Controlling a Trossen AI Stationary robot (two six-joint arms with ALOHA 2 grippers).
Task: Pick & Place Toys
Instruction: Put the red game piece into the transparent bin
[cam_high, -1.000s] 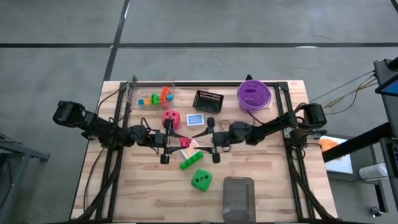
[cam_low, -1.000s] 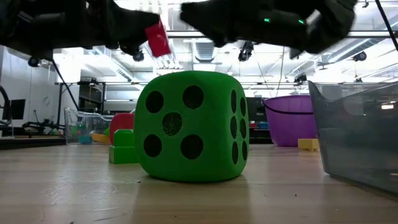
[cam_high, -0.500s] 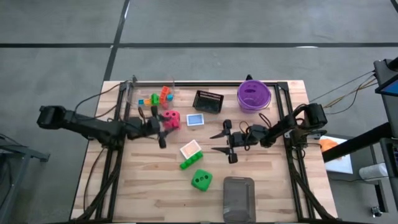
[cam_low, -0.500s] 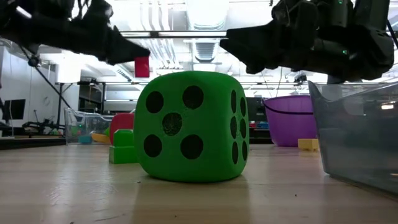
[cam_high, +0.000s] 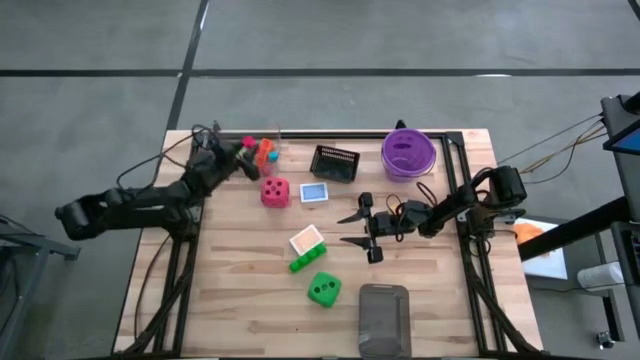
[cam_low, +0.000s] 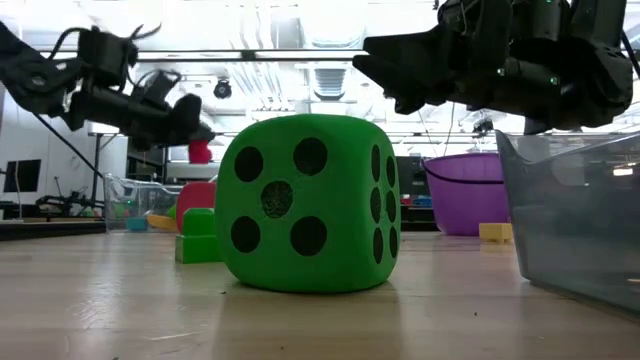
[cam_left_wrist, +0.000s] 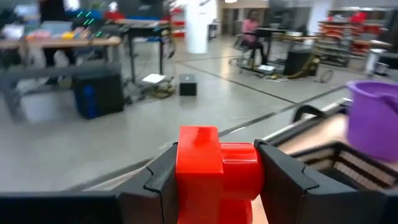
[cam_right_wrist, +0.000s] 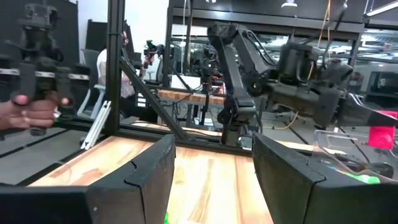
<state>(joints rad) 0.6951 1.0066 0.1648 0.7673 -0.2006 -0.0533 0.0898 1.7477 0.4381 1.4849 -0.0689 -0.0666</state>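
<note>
My left gripper (cam_high: 244, 152) is shut on a small red brick (cam_high: 250, 143) above a clear box (cam_high: 215, 150) at the table's far left. The box holds green, orange and blue bricks. In the low view the brick (cam_low: 200, 152) hangs in the air. My right gripper (cam_high: 352, 228) is open and empty, right of the table's centre. A red die (cam_high: 275, 191), a green die (cam_high: 323, 289), a green brick (cam_high: 300, 261) and two picture cards (cam_high: 308, 240) (cam_high: 314, 192) lie on the table. My left gripper pinches the red brick by two opposite sides (cam_left_wrist: 186, 180), one finger (cam_left_wrist: 158, 186) on each side. The fingers come roughly level from the table's left. The brick is lifted clear of the table.
A black mesh basket (cam_high: 335, 162) and a purple bowl (cam_high: 407, 153) stand at the far edge. A grey clear bin (cam_high: 384, 318) stands at the near edge. The right wrist view shows a person's hand (cam_right_wrist: 31, 109) beyond the table.
My left gripper has carried the red brick from the table's centre toward the far left, up to the clear box. My right gripper has drawn back from the centre toward the right edge, then kept still.
</note>
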